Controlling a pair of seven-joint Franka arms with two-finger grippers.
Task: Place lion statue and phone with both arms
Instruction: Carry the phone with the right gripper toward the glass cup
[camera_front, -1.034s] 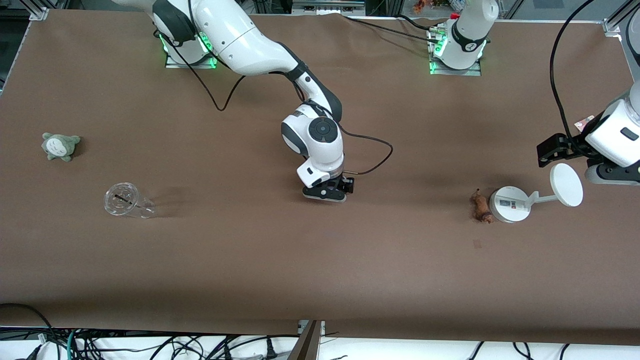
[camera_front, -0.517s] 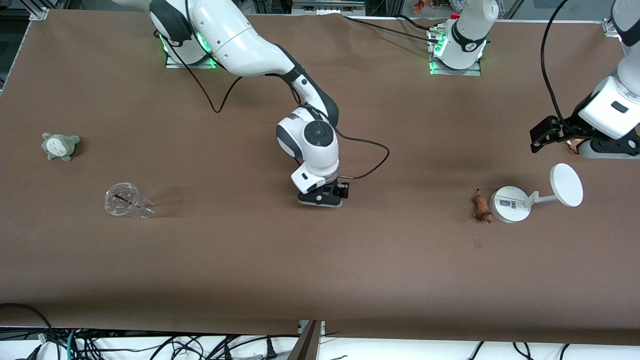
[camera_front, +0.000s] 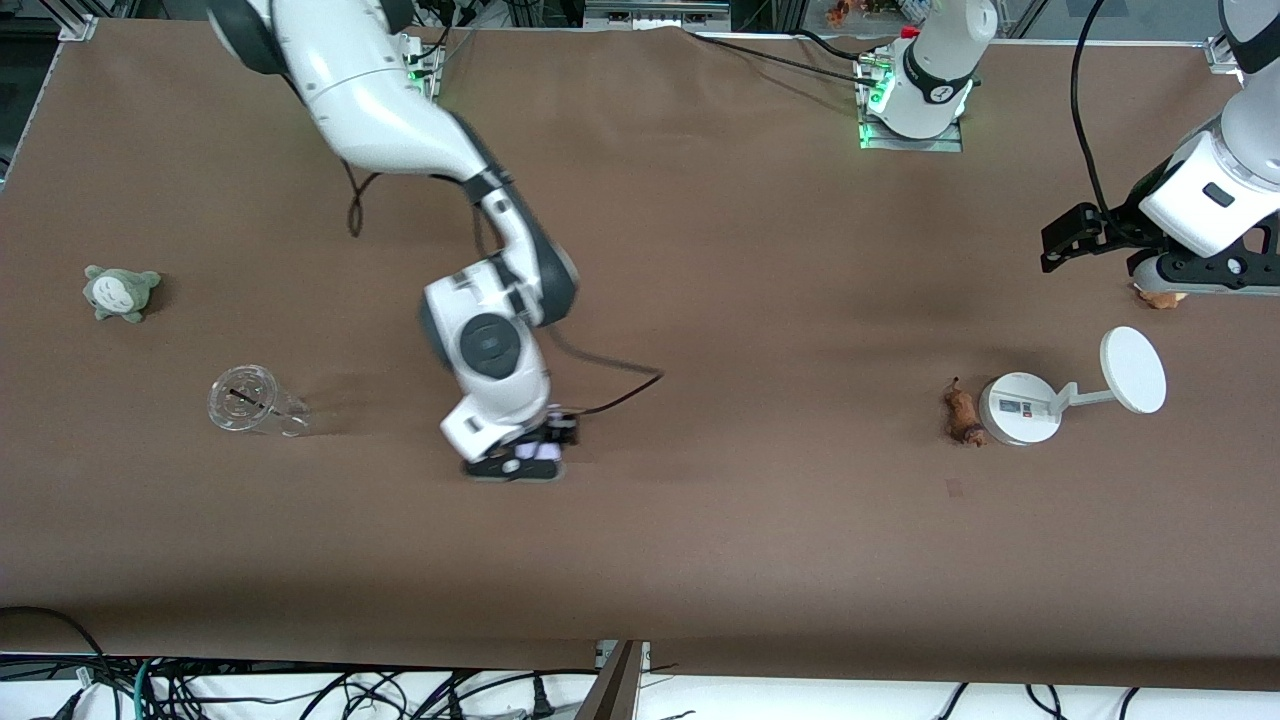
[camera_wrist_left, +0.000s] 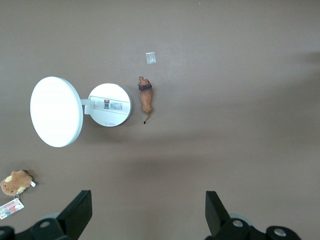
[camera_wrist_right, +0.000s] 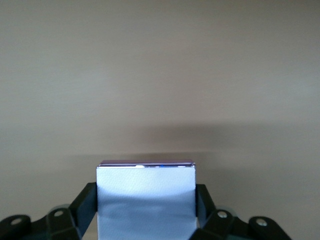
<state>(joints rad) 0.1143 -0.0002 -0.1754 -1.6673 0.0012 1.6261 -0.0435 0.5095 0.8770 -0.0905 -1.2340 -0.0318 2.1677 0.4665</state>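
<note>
The phone (camera_wrist_right: 145, 197), a pale lavender slab with a purple edge, stands between the fingers of my right gripper (camera_wrist_right: 145, 206), which is shut on it. That gripper (camera_front: 520, 462) hangs low over the middle of the table, and bits of the phone (camera_front: 536, 452) show under it. The lion statue (camera_front: 962, 414), small and reddish-brown, lies on the table close beside the base of a white stand (camera_front: 1020, 408). My left gripper (camera_front: 1066, 243) is open and holds nothing, high over the table at the left arm's end. From there the lion statue (camera_wrist_left: 146, 98) shows well ahead of the left gripper (camera_wrist_left: 148, 212).
The stand carries a white disc (camera_front: 1133, 369). A tan plush toy (camera_front: 1160, 296) lies under the left arm's hand. A clear cup (camera_front: 252, 402) stands upright toward the right arm's end, with a grey-green plush toy (camera_front: 121, 292) farther from the front camera.
My right arm has swung the phone from the table's middle toward the clear cup. My left gripper has drawn away from the stand toward the bases. The lion statue has not moved.
</note>
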